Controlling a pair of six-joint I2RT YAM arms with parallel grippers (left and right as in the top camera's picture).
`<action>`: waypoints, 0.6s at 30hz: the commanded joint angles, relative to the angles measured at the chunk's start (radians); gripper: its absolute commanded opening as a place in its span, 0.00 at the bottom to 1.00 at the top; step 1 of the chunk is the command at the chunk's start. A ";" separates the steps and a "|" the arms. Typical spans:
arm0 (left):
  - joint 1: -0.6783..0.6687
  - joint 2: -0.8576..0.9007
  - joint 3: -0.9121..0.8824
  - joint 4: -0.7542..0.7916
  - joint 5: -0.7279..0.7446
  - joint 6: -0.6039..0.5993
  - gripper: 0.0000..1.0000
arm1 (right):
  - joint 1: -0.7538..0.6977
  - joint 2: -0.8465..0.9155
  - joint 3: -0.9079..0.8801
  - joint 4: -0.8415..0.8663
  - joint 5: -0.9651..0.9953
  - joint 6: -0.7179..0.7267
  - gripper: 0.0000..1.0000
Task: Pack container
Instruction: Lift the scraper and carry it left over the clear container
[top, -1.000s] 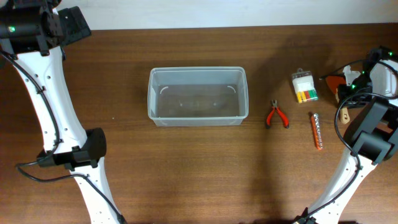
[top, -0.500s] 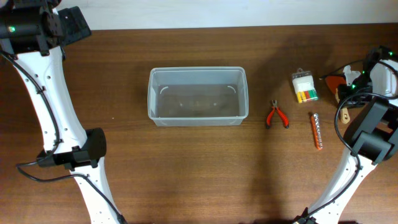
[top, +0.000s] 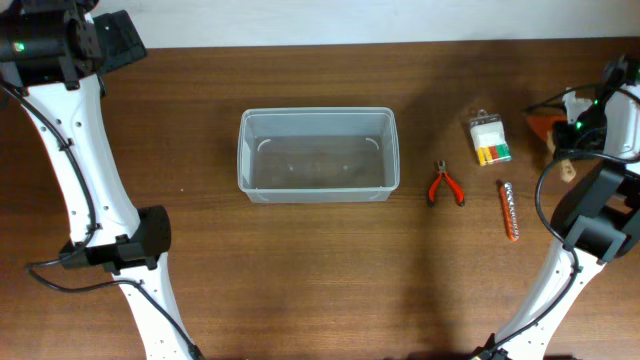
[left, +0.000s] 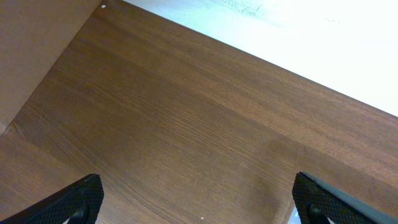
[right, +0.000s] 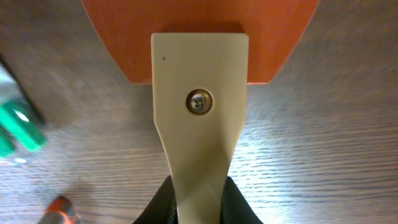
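The container (top: 318, 113), a clear rectangular tub with a rim, stands empty at the table's middle in the overhead view. My right gripper (right: 199, 202) is shut on the beige handle of a scraper with an orange blade (right: 199, 37). In the overhead view the scraper (top: 543, 126) is at the far right, partly hidden under the right wrist (top: 610, 115). My left gripper (left: 199, 202) is open and empty over bare table at the far left corner, well away from the container.
Red-handled pliers (top: 445, 186), an orange-and-silver tube (top: 510, 211) and a small pack with green, yellow and red pieces (top: 489, 140) lie between the container and the right arm. The pack's green pieces (right: 18, 127) show in the right wrist view.
The right wrist and the scraper have shifted a little to the right and toward the far edge. The left arm has not moved.
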 joint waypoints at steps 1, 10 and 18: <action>0.007 -0.030 0.000 0.000 -0.018 0.012 0.99 | 0.035 -0.032 0.057 -0.005 0.001 0.015 0.12; 0.007 -0.030 0.000 0.000 -0.018 0.012 0.99 | 0.106 -0.032 0.118 -0.048 0.001 0.015 0.06; 0.007 -0.030 0.000 0.000 -0.018 0.012 0.99 | 0.209 -0.041 0.295 -0.142 -0.006 0.015 0.06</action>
